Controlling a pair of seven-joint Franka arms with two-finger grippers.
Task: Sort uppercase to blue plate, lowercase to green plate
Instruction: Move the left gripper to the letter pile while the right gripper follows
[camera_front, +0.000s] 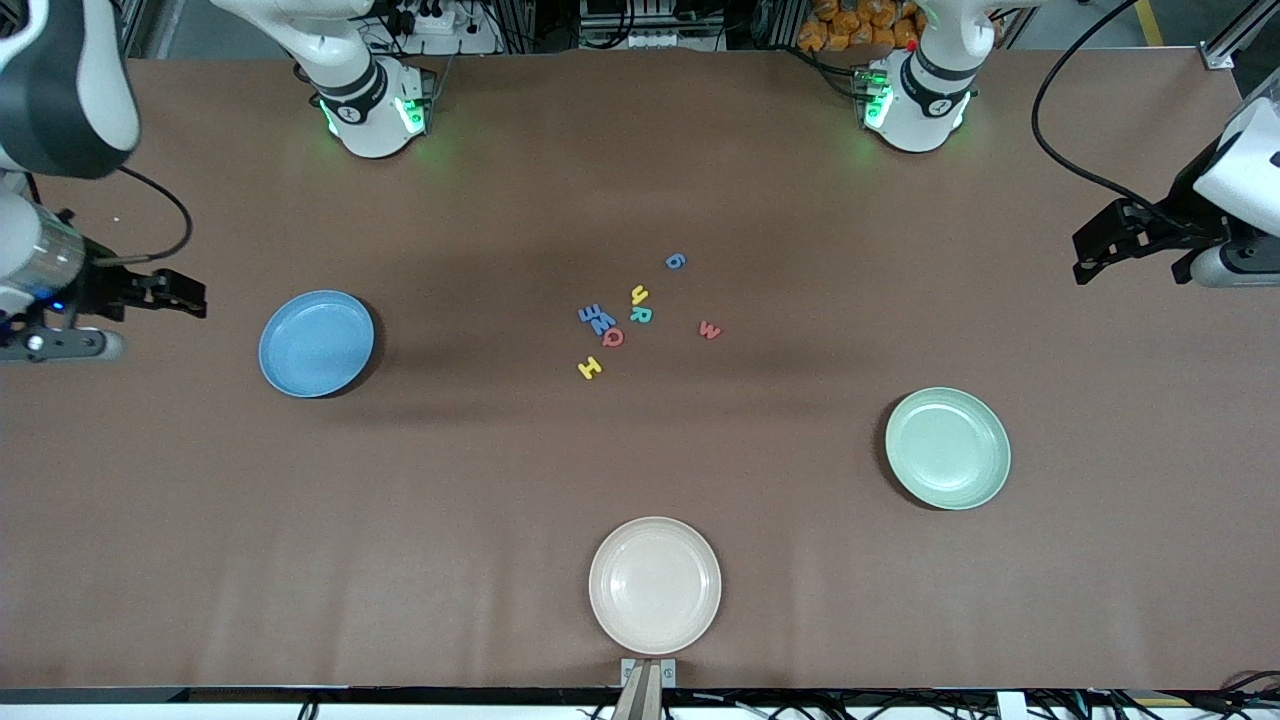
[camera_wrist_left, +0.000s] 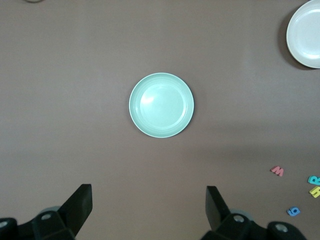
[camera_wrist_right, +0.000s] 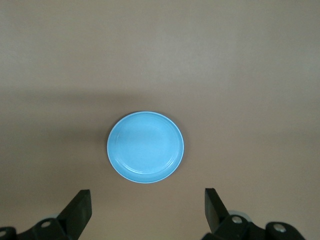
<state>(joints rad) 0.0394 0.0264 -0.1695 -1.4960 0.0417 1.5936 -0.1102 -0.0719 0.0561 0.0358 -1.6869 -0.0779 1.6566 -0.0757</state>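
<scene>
A: Where are we seeing the letters lying, relative to the blue plate (camera_front: 316, 343)?

B: We are seeing them bunched toward the left arm's end from the blue plate, well apart from it: yellow H (camera_front: 590, 368), red Q (camera_front: 613, 337), teal R (camera_front: 641, 315), yellow h (camera_front: 639, 294), red w (camera_front: 709, 330) and a rounded blue letter (camera_front: 675, 261). Two blue letters (camera_front: 597, 318) are overlapping, so we are struggling to tell M from m.

A: And the grippers?

B: The right gripper (camera_front: 190, 298) is hanging at its end of the table, fingers (camera_wrist_right: 80, 212) spread apart, empty, with the blue plate below. The left gripper (camera_front: 1085, 258) is hanging well away at its own end, fingers (camera_wrist_left: 80, 206) likewise wide, looking down on the green plate (camera_front: 947, 448). Both arms are running out of frame.

A: Any writing?

B: Only the letters themselves. A cream plate (camera_front: 655, 585) is sitting nearest the front camera.
</scene>
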